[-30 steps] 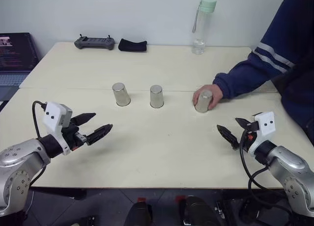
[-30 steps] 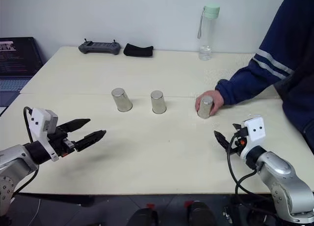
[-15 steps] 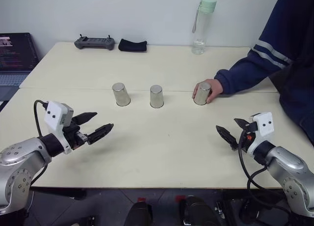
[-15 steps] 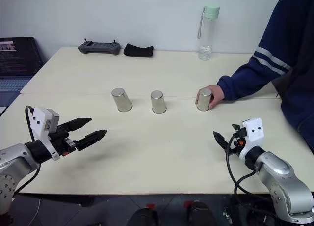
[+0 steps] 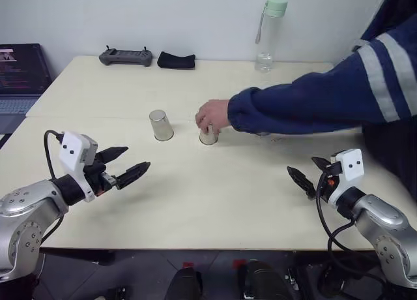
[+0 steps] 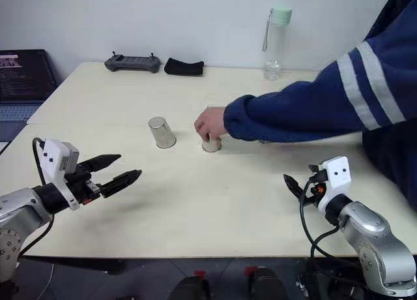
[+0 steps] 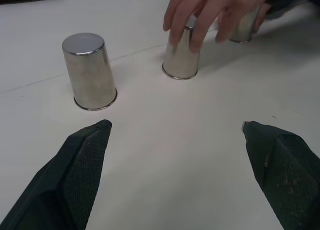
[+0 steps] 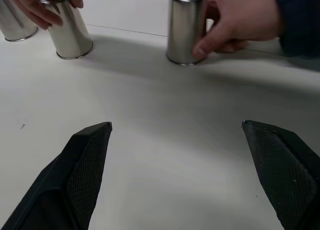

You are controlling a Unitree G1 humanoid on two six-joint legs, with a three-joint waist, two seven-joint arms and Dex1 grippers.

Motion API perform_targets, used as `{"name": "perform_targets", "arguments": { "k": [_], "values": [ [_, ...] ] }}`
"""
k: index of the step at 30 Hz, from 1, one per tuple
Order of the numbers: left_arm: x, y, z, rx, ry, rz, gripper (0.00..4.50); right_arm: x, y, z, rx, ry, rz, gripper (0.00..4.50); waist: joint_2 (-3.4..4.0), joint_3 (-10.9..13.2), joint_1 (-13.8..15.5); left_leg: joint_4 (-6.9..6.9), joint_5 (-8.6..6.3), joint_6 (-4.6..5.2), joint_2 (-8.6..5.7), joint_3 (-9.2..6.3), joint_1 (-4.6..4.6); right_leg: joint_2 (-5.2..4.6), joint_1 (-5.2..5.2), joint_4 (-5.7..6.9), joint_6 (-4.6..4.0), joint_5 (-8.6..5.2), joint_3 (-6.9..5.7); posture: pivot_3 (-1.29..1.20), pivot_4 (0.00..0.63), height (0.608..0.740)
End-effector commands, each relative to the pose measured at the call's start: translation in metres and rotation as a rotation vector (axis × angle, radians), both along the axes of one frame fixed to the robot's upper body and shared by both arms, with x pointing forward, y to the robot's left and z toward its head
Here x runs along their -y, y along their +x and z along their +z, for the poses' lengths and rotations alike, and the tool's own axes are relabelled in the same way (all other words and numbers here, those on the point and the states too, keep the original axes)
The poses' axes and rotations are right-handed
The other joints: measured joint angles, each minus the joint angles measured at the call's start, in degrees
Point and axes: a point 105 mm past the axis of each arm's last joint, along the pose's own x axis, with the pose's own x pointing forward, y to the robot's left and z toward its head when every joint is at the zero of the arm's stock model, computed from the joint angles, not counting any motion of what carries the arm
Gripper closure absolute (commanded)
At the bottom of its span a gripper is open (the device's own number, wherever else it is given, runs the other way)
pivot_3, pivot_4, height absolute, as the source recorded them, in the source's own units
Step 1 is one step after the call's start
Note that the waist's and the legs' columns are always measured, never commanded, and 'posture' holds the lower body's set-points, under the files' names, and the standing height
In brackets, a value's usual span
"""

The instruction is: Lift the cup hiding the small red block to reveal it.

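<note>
A: So where are the cups?

B: Three steel cups upside down in a row mid-tabletop (image 5: 195,202). Left cup (image 5: 160,125) stands free. Middle cup (image 5: 208,135) is under a person's hand (image 5: 212,115), reaching across in a blue sleeve (image 5: 306,104). Right wrist view shows the person's other hand (image 8: 240,20) gripping the right cup (image 8: 185,26).

A: Red block?

B: Can't tell which cup hides it.

A: Grippers?

B: Left gripper (image 5: 125,166) hovers over the near left part of the tabletop, jaws wide apart, holding nothing, pointing toward the cups. Right gripper (image 5: 307,175) over the near right part, jaws also spread, empty. Both well short of the row.

A: Anything else on there?

B: Far edge: controller (image 5: 125,56), black pouch (image 5: 176,60), water bottle (image 5: 267,36) with green cap. Laptop (image 5: 19,75) off to the left.
</note>
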Motion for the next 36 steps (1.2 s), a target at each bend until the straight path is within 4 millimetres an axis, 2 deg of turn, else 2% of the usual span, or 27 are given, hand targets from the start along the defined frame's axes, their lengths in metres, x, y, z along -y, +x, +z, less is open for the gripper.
{"name": "perform_targets", "arguments": {
  "k": [1,36],
  "values": [
    [-0.0001,0.002,0.0097,0.045,0.022,-0.007,0.0,-0.0021,-0.0002,0.0112,0.051,0.001,0.005,0.07,0.0,0.0,0.0,0.0,0.0,0.0,0.0,0.0,0.0,0.0,0.0,0.0,0.0,0.0,0.0,0.0,0.15,0.74],
    [-0.0055,0.0049,0.0106,0.054,0.032,0.013,0.0,-0.0047,0.0001,0.0118,0.055,0.001,0.008,0.07,0.0,0.0,0.0,0.01,0.0,0.0,0.0,0.0,0.0,0.0,0.0,0.01,0.0,0.0,0.0,0.0,0.15,0.74]
  ]
}}
